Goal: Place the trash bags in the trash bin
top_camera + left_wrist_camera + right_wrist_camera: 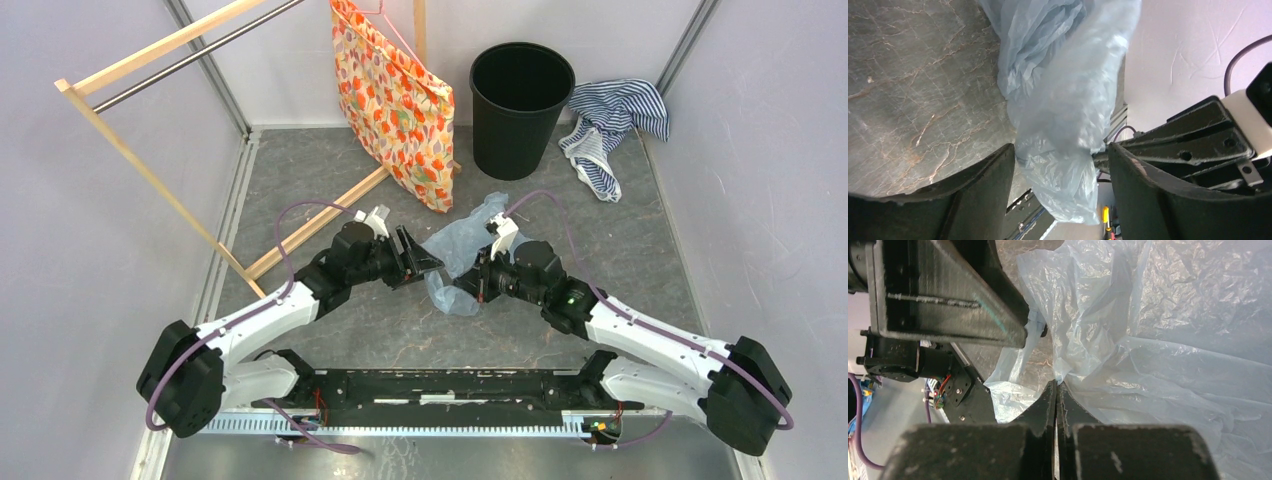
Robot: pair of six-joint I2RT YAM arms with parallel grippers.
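The pale-blue translucent trash bag (462, 248) hangs crumpled from my right gripper over the grey floor. My right gripper (478, 283) is shut on a fold of the trash bag (1128, 365); its jaws press together with plastic pinched at the tips (1056, 385). My left gripper (432, 262) is open, its fingers standing wide on either side of a hanging part of the bag (1063, 125), not touching it. The black trash bin (520, 108) stands upright at the back, apart from both grippers, its mouth open.
An orange floral fabric bag (395, 105) hangs on a wooden rack (150, 170) left of the bin. A blue-white striped cloth (612, 125) lies right of the bin. Pale walls close in on both sides.
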